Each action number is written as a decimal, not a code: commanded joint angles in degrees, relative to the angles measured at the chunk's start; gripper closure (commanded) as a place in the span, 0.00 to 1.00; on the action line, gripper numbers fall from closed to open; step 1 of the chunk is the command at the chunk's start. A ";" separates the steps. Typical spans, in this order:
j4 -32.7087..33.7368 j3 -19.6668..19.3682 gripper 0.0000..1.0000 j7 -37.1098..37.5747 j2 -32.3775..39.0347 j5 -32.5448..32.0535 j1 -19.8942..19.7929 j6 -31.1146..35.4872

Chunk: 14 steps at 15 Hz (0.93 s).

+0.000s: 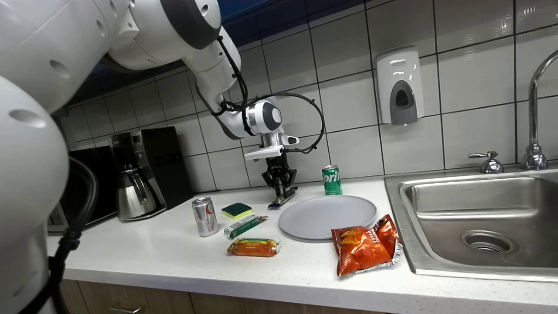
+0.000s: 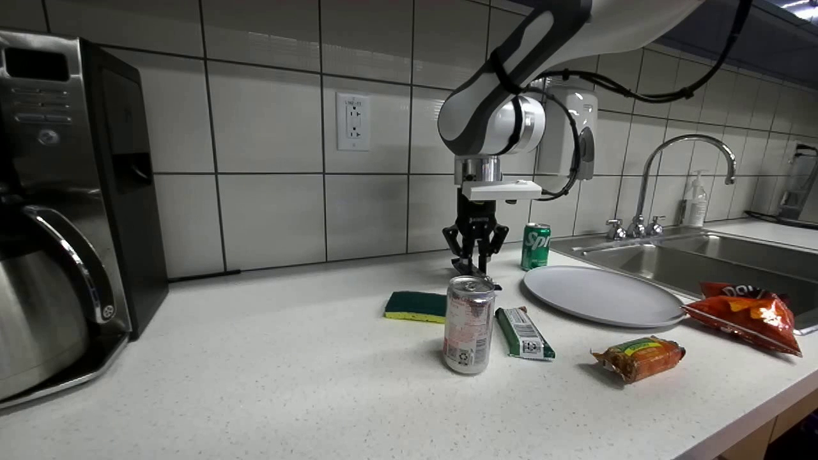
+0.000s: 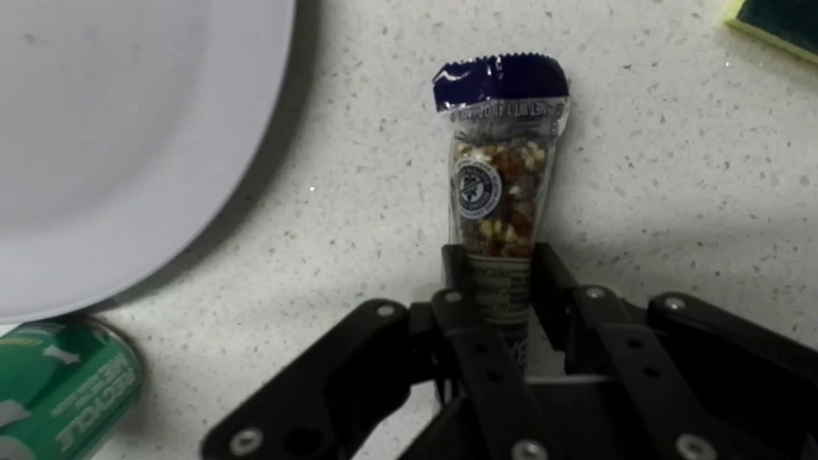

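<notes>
A nut bar in a clear and dark blue wrapper (image 3: 501,185) lies between the fingers of my gripper (image 3: 497,271). Both fingers press on its sides and the gripper is shut on it. In an exterior view the gripper (image 1: 280,192) points straight down, with the bar's dark end (image 1: 275,206) low at the counter; I cannot tell if it touches. In an exterior view the gripper (image 2: 475,263) stands behind a silver can (image 2: 468,326), which partly hides the bar. A grey plate (image 3: 255,115) and a green can (image 3: 70,390) are close beside the gripper.
A green and yellow sponge (image 1: 236,210), a green-wrapped bar (image 1: 245,226) and an orange packet (image 1: 253,247) lie on the white counter. A red chip bag (image 1: 366,246) touches the plate. A steel sink (image 1: 475,209) and a coffee maker (image 1: 139,174) stand at either end.
</notes>
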 commanded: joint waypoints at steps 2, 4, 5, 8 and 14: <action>-3.68 -0.11 0.93 0.88 -4.58 -0.46 0.53 0.35; -4.57 0.10 0.93 0.83 -5.68 -0.12 0.46 0.47; -5.28 0.21 0.93 0.70 -6.44 0.08 0.37 0.64; -7.90 0.74 0.93 -0.33 -8.77 0.84 -0.22 1.14; -14.14 0.76 0.93 0.61 -13.10 3.44 -0.96 2.80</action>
